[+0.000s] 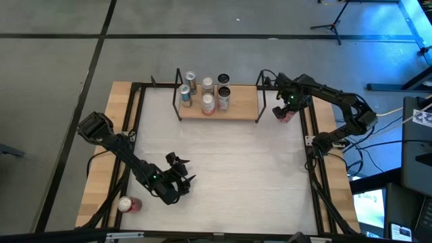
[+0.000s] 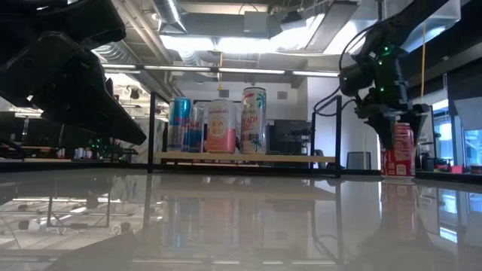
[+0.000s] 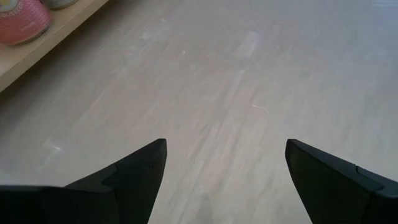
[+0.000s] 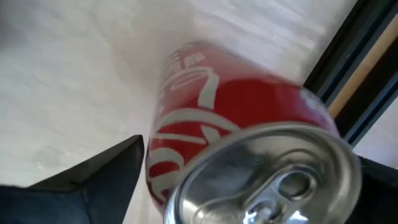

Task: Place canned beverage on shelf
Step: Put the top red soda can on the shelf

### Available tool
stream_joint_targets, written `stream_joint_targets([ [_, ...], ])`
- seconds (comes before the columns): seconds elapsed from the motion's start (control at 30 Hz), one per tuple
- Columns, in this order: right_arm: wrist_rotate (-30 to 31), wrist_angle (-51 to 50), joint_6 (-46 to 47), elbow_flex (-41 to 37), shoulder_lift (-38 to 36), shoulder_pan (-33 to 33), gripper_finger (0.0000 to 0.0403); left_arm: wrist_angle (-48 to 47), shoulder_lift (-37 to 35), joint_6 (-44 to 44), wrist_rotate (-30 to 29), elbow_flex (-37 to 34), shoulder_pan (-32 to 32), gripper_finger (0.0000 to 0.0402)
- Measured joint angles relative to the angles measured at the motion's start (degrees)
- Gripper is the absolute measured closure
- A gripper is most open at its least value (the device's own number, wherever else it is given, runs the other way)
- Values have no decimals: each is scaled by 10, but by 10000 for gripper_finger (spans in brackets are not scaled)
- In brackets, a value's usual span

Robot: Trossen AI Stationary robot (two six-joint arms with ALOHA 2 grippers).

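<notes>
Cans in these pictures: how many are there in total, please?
8. Six stand on the shelf. A red can stands upright beside the shelf, under the right pincer. One can stands at the table's front left edge.

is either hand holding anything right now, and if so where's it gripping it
Left hand is open over bare table, holding nothing. Right hand straddles the red can's top end, beside the shelf; whether it grips cannot be told.
</notes>
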Motion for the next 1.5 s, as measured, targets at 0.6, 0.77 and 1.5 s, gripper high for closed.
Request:
stream_joint_targets([
  [0.6,10,-1,-46,1,-34,1,122,3,0,10,-2,0,0,83],
  [0.77,10,-29,-49,24,-76,1,122,3,0,11,-2,0,0,83],
  [1.5,-86,-164,43,124,-236,254,122,11,0,14,19,0,3,83],
])
